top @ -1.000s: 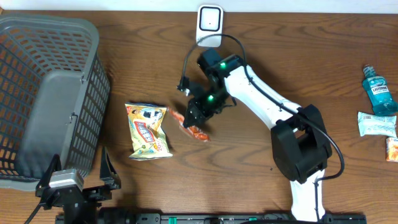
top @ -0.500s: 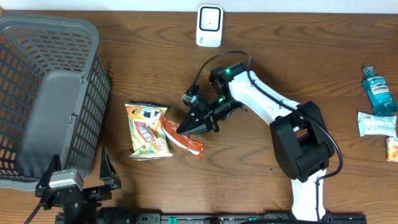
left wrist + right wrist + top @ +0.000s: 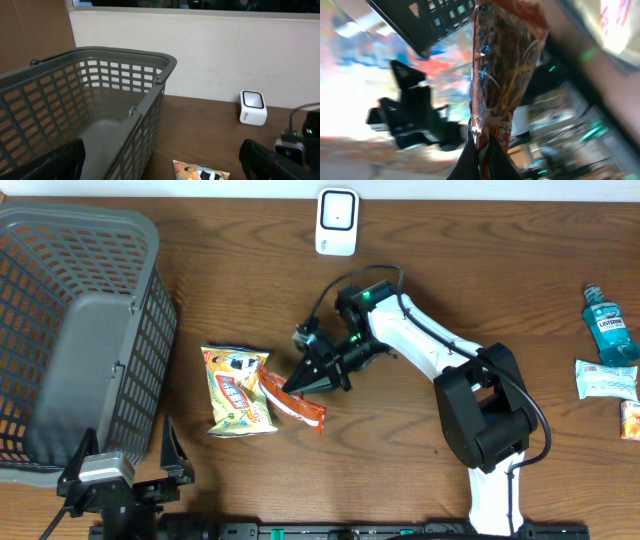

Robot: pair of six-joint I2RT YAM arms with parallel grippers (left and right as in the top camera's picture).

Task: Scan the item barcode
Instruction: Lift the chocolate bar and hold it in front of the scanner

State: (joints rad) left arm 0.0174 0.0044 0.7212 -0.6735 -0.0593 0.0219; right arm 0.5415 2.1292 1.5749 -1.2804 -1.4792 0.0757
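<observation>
From above, the right gripper (image 3: 291,388) has its fingers pressed together around the middle of an orange packet (image 3: 300,409), which is held slanted above the table (image 3: 400,480) to the right of the basket (image 3: 150,320); the packet's far end overlaps a yellow snack bag (image 3: 238,388) lying just beside the basket's right wall. The right wrist camera shows what the overhead one cannot: the packet's clear wrapper with dark, stringy contents inside and an orange band at the pinched part; everything around it there is blurred. The left gripper (image 3: 127,455) sits by the basket's near right corner, spread wide; in its own camera the two dark fingers (image 3: 52,164) stand at the bottom corners of the picture with nothing between them, and that view gives the basket's height and rim, which is lost from above.

The basket is grey mesh; its solid grey floor and an inner wall show through the grid.

The white scanner (image 3: 338,222) stands well to the right of the basket, at the far edge of the table. Much farther right are a blue bottle (image 3: 607,325), a pale wrapped bar (image 3: 605,379) and an orange item (image 3: 631,420) cut off by the edge.

The snack bag carries red lettering and a cartoon picture; the bottle has a white label; its name, LISTERINE, is large enough to read.
</observation>
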